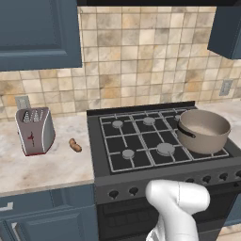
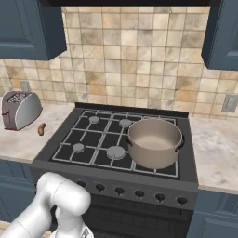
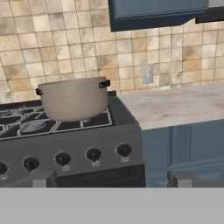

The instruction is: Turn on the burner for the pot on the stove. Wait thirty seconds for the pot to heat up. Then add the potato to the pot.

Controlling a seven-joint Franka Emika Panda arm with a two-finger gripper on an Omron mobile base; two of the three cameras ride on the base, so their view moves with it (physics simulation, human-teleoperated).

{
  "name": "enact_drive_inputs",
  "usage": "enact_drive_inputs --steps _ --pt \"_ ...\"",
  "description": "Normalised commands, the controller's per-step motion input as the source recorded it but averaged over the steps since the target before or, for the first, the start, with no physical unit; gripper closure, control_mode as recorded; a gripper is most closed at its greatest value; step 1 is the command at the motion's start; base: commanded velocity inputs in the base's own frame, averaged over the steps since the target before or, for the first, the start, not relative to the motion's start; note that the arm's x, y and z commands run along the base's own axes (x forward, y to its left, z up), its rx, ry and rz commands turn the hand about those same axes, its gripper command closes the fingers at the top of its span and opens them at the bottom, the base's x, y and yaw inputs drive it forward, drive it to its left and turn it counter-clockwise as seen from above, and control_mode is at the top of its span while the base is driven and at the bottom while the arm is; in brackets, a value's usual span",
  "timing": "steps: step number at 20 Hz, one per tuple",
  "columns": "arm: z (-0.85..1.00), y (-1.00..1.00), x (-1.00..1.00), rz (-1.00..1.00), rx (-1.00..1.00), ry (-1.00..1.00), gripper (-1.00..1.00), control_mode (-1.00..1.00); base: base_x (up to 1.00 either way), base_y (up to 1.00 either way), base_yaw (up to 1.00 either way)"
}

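Gripper (image 3: 109, 178) sits low before the stove (image 1: 141, 141), fingertips (image 3: 41, 178) set wide apart with nothing between them, facing the front knobs (image 3: 93, 154). Pot (image 2: 154, 142) stands on the right-hand grate, upright, inside bare. Potato (image 1: 75, 145) lies on the counter (image 1: 52, 164) left of the stove, just beside the toaster (image 1: 35, 130) and apart from it. Judged firm, light and slightly rounded, the potato may roll; a grip across its narrow middle looks safest. Knobs appear small, rigid and smooth, so the fingers could slip in turning. Toaster crowds an approach from the left; the path to the knobs looks unobstructed.
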Motion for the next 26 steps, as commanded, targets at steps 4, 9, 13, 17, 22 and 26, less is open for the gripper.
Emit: enact_drive_inputs --steps 4,9,13,17,22,26 --pt "-0.37 -0.17 -0.05 0.00 0.00 -0.20 -1.00 -1.00 0.00 0.00 0.00" --pt "-0.39 -0.01 -0.01 0.00 0.00 -0.15 -1.00 -1.00 0.00 0.00 0.00" --pt "-0.25 0.00 0.00 0.00 0.00 -0.09 -1.00 -1.00 0.00 0.00 0.00" --pt "-0.10 0.00 0.14 0.00 0.00 -0.07 -1.00 -1.00 0.00 0.00 0.00" --pt "-0.17 0.01 0.10 0.03 0.00 -0.03 -1.00 -1.00 0.00 0.00 0.00" --pt "-0.04 0.04 0.13 0.04 0.00 -0.01 -1.00 -1.00 0.00 0.00 0.00"
